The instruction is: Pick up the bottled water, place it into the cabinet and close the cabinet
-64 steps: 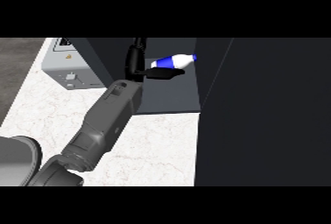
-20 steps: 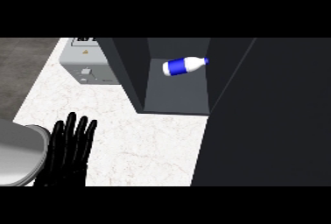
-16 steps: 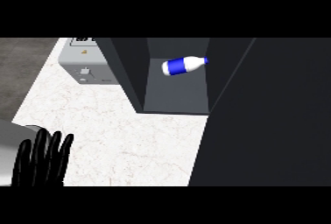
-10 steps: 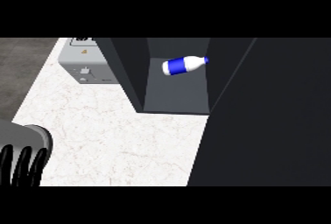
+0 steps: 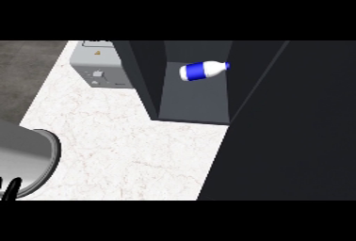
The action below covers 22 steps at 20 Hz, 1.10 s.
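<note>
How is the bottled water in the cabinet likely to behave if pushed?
The bottled water lies on its side in the cabinet, so it probably cannot tip; being round, it would likely roll if nudged. Its smooth look suggests it may slip.

bottled water [image 5: 201, 70] lies inside the open cabinet [image 5: 195, 101].

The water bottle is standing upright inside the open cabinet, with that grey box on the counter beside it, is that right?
Not quite. The bottled water lies on its side inside the open cabinet, not upright, as the head view shows. The grey box does sit on the counter beside the cabinet.
</note>
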Each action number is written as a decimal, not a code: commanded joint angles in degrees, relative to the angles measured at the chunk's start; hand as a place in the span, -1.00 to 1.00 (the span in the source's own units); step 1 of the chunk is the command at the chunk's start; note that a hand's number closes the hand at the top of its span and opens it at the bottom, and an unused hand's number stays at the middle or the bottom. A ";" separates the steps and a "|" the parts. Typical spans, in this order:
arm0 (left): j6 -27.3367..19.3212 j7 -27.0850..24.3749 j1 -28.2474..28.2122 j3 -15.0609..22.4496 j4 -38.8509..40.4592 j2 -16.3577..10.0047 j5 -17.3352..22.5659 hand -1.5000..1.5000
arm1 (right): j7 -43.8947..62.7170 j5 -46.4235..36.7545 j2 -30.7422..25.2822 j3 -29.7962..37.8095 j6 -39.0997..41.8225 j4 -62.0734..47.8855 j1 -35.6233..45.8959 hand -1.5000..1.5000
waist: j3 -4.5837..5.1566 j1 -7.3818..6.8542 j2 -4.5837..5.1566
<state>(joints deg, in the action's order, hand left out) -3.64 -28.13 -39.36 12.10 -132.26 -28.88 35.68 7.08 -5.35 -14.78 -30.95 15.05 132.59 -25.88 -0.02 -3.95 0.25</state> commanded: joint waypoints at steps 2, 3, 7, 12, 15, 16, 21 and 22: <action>5.76 -2.31 -3.76 -2.70 -0.26 -1.25 3.39 -1.00 | 6.43 3.92 11.28 -10.72 -2.52 -1.93 6.48 1.00 | 0.33 -0.97 -0.27; 6.25 -0.99 -4.01 -4.86 -0.42 -2.45 5.49 -1.00 | 8.06 3.55 12.93 -10.00 -3.57 -1.57 8.59 1.00 | 0.34 -0.75 -0.17; 10.78 -3.63 -9.09 -8.37 -1.40 -2.93 6.84 -1.00 | 11.90 3.98 14.48 -12.25 -10.10 -7.48 17.59 1.00 | 0.20 -0.38 -0.47; 15.24 -4.70 -12.05 -13.52 1.01 -2.88 10.53 -1.00 | 15.25 11.34 14.64 -7.49 -18.56 -15.37 33.11 1.00 | 0.11 0.01 -0.17; 20.51 -6.29 -16.44 -18.57 0.72 -3.47 15.07 -1.00 | 18.25 15.39 14.67 -1.35 -20.71 -16.68 38.65 1.00 | 0.07 0.22 -0.36; 20.04 -5.62 -11.73 -19.07 3.98 -4.01 15.91 -1.00 | 18.11 18.90 14.68 0.32 -21.08 -19.29 43.51 1.00 | 0.10 0.71 0.06; 24.40 -5.65 -18.50 -23.62 1.50 -3.73 18.51 -1.00 | 16.79 27.18 14.70 10.37 -18.61 -28.04 50.79 1.00 | -0.02 0.63 -0.15; 23.95 -5.43 -17.12 -23.67 3.23 -3.25 18.46 -1.00 | 16.05 28.85 14.70 11.99 -17.19 -28.28 50.87 1.00 | -0.01 1.54 -0.10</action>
<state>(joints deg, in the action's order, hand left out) 17.86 -33.55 -54.76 -8.23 -129.93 -32.09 51.94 25.64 17.60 -1.42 -25.93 -3.85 105.90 18.22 0.08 -3.15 1.06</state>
